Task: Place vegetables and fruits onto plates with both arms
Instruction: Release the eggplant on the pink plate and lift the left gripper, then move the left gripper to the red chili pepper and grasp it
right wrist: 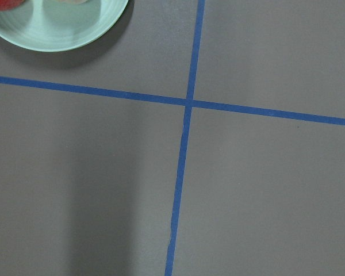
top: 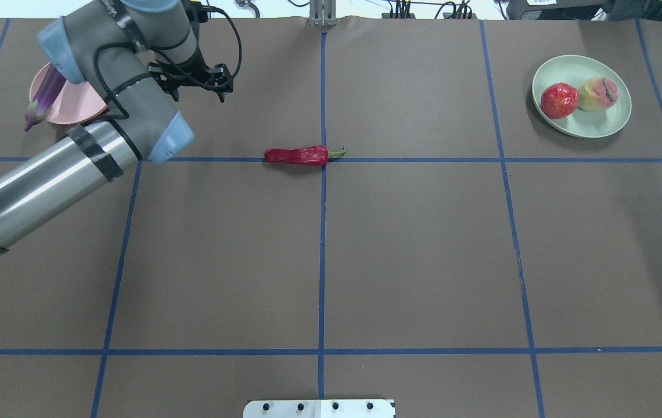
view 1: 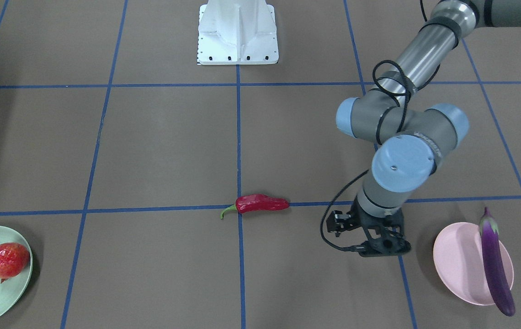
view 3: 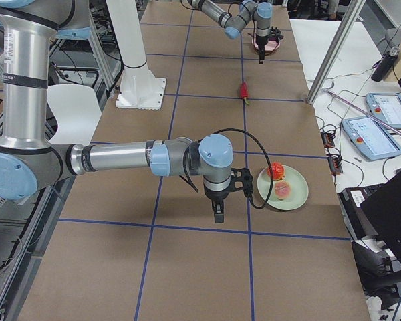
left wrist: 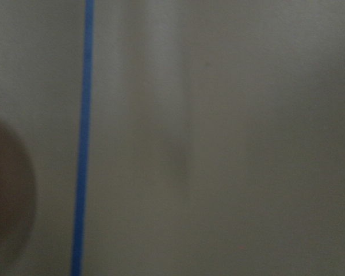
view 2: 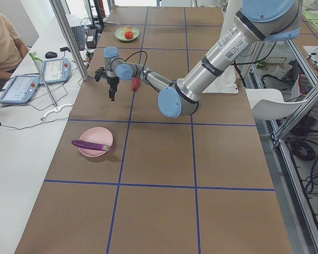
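The purple eggplant (view 1: 496,265) lies across the pink plate (view 1: 454,260), with both ends over the rim. My left gripper (view 1: 384,250) points down above the bare table, between that plate and the red chili pepper (view 1: 260,203). Its jaws look spread and hold nothing. The chili lies on a blue tape line at mid-table (top: 299,155). The pomegranate (top: 559,100) and the peach (top: 598,94) sit on the mint green plate (top: 583,125). My right gripper (view 3: 218,212) hangs over the table beside the green plate (view 3: 295,197). I cannot tell whether it is open or shut.
Blue tape lines (top: 322,244) divide the brown table into squares. The white base block (view 1: 237,34) stands at the robot's edge. An operator (view 2: 2,39) sits at a side desk with tablets (view 2: 34,79) beyond the far table edge.
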`<act>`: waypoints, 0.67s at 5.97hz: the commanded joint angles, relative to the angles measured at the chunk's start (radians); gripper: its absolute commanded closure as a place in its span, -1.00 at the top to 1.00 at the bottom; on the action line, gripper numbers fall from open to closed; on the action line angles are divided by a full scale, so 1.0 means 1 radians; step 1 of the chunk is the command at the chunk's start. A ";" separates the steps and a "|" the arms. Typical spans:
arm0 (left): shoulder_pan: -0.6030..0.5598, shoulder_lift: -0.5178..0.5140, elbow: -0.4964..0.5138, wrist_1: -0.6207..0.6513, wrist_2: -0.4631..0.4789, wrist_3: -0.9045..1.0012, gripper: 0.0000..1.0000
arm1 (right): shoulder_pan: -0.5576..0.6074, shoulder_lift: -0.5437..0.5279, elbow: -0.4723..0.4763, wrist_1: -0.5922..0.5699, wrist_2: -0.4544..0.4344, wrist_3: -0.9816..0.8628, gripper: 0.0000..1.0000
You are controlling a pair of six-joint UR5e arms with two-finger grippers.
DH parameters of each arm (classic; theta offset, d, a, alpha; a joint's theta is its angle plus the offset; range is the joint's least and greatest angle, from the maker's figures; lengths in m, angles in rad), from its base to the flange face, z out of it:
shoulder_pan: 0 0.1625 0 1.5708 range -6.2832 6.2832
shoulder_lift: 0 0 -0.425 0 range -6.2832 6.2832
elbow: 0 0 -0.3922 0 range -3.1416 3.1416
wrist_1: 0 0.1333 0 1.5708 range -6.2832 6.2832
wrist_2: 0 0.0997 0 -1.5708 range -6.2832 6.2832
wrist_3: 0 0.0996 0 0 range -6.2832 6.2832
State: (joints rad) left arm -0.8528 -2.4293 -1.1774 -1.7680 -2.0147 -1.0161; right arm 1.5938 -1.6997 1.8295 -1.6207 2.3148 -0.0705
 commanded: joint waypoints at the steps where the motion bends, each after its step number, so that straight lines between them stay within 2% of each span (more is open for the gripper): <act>1: 0.096 -0.046 -0.051 0.001 0.007 -0.486 1.00 | 0.000 0.002 -0.001 -0.001 -0.001 0.000 1.00; 2: 0.130 -0.050 -0.060 0.002 0.042 -0.674 1.00 | 0.000 0.003 0.001 -0.001 -0.002 0.000 1.00; 3: 0.186 -0.066 -0.053 0.008 0.136 -0.814 1.00 | 0.000 0.002 0.001 0.001 -0.002 0.000 1.00; 4: 0.199 -0.077 -0.045 0.012 0.145 -0.990 1.00 | 0.000 0.003 0.001 0.001 -0.002 0.000 1.00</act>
State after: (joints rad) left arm -0.6780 -2.4949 -1.2283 -1.7600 -1.8996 -1.8407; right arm 1.5938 -1.6974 1.8299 -1.6202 2.3133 -0.0706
